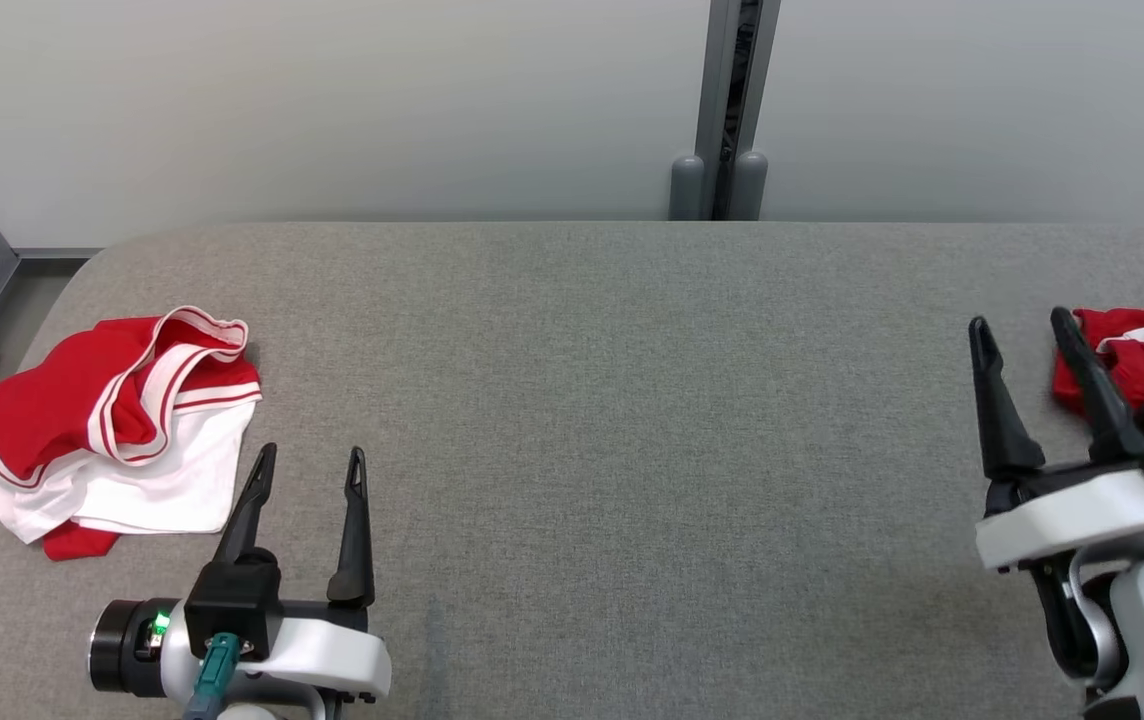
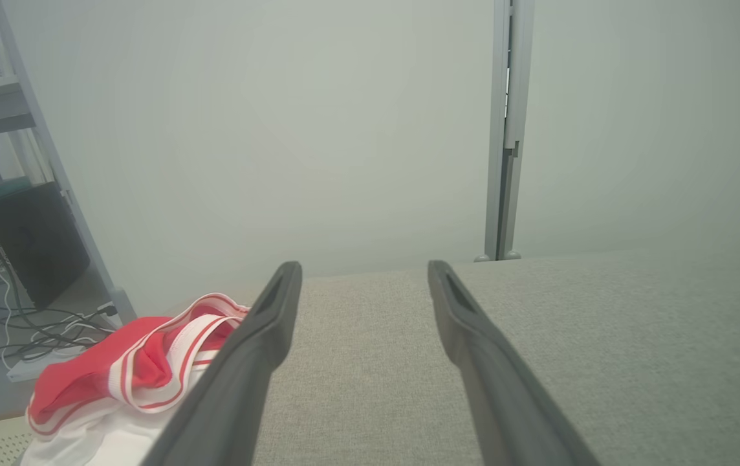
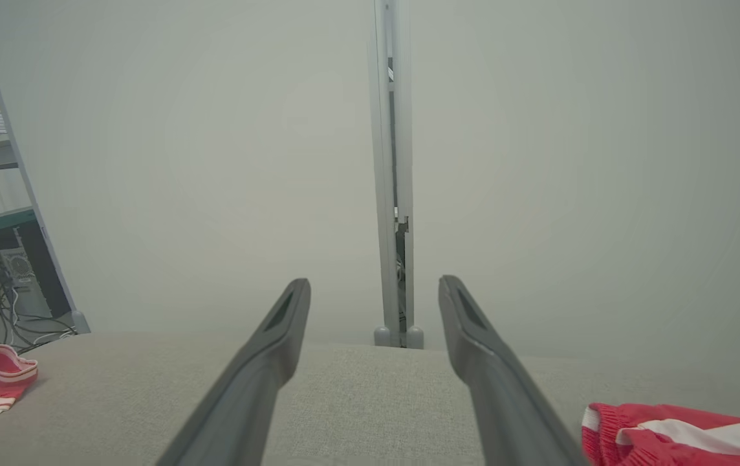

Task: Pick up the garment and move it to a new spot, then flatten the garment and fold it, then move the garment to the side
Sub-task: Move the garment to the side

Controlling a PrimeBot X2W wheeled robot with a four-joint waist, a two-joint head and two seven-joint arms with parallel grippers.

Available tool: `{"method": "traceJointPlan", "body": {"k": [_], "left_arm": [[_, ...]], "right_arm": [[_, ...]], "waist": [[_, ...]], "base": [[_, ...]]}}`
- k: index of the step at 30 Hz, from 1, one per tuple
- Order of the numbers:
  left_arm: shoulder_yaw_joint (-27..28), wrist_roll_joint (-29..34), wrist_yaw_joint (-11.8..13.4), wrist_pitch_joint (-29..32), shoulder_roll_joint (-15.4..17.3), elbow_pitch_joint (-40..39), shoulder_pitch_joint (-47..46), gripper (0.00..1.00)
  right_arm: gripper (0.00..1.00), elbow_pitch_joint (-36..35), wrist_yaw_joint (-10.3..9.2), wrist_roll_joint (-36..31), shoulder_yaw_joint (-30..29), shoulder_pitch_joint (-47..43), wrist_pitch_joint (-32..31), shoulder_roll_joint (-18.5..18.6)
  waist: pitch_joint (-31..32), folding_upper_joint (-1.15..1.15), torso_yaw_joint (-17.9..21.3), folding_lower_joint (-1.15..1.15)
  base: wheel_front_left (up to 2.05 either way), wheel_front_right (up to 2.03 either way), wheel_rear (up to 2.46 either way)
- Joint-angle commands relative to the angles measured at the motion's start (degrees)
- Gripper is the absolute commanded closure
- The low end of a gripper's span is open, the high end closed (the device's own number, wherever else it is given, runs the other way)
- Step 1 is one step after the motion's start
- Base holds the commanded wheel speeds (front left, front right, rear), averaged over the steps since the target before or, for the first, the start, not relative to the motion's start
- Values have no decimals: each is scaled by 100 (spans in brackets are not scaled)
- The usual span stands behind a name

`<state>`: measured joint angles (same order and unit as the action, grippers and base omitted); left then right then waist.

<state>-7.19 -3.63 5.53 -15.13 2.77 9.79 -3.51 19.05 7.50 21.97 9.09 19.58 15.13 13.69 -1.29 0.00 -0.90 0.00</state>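
1 crumpled garment point(image 1: 117, 420) lies near left gripper point(image 1: 312, 455), jaws wide.

The left gripper point(image 1: 312, 453) had two long, black, tapering fingers point(image 1: 353, 530) with slotted tips, set on a black block point(image 1: 232, 600) above a glossy white wrist shell point(image 1: 332, 650). A teal plug point(image 1: 217, 658) entered it, and a green light point(image 1: 160, 626) glowed on a black cylinder point(image 1: 117, 645). The right gripper point(image 1: 1020, 320) had matching fingers, a white shell point(image 1: 1072, 520) and a silver-grey curved bracket point(image 1: 1097, 620).

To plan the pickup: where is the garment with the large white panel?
Head view: garment at the table's left end, just left of the left gripper.
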Motion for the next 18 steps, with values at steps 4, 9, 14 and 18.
{"method": "traceJointPlan", "body": {"k": [4,9,14,18], "left_arm": [[-63,-9,68,2,23,-144,108,0],[-148,-13,177,2,22,-302,214,0],[-161,-3,225,2,24,-366,322,0],[-174,25,214,2,24,-394,329,0]], "right_arm": [[0,-597,1,-640,-560,-764,0,-452],[0,-825,0,-1074,-841,-1316,0,-778],[0,-845,1,-1331,-833,-1622,0,-941],[0,-865,1,-1366,-856,-1726,0,-1024]], "waist": [[33,0,-11,0],[55,0,-16,0],[58,0,10,0],[60,0,29,0]], "base": [[0,0,0],[0,0,0],[0,0,0],[0,0,0]]}}
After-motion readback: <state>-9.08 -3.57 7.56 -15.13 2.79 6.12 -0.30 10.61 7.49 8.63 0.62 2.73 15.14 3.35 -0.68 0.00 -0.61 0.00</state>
